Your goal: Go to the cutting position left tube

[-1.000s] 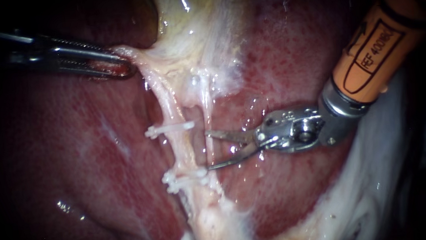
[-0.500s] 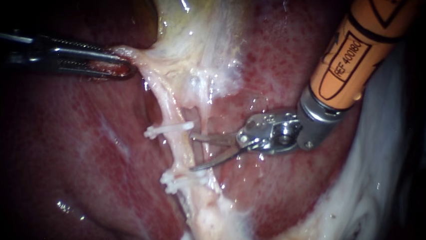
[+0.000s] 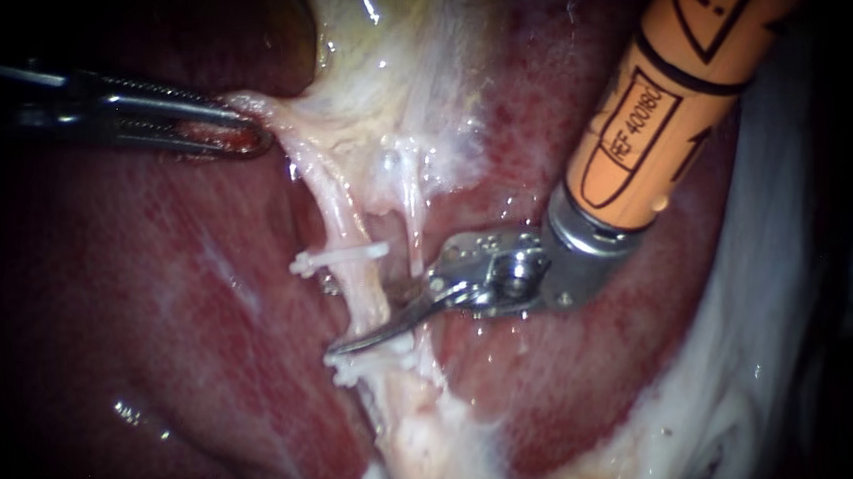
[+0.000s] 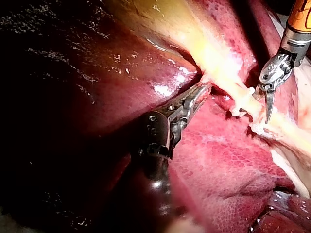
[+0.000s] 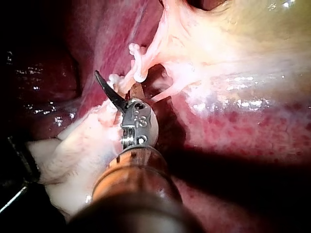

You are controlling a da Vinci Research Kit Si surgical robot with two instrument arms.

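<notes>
Liver (image 3: pixel 151 319) backdrop | left tube (image 3: pixel 353 265) vertical | left instrument (image 3: pixel 251 133) clamps tissue (image 3: pixel 275 112) | right instrument (image 3: pixel 367 321) astride

The only printing stands on the orange shaft (image 3: pixel 658 103) of the right instrument (image 3: pixel 372 323), in the upper right of the endoscope frame. It consists of black outlined marks and a framed label. Nothing else bears readable text.

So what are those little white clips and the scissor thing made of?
The clips look like plastic: white, dull, no metallic shine. The right instrument's tip looks like steel: grey and polished, with bright glints. Its orange sleeve looks matte, maybe a plastic coating; hard to be sure.
</notes>
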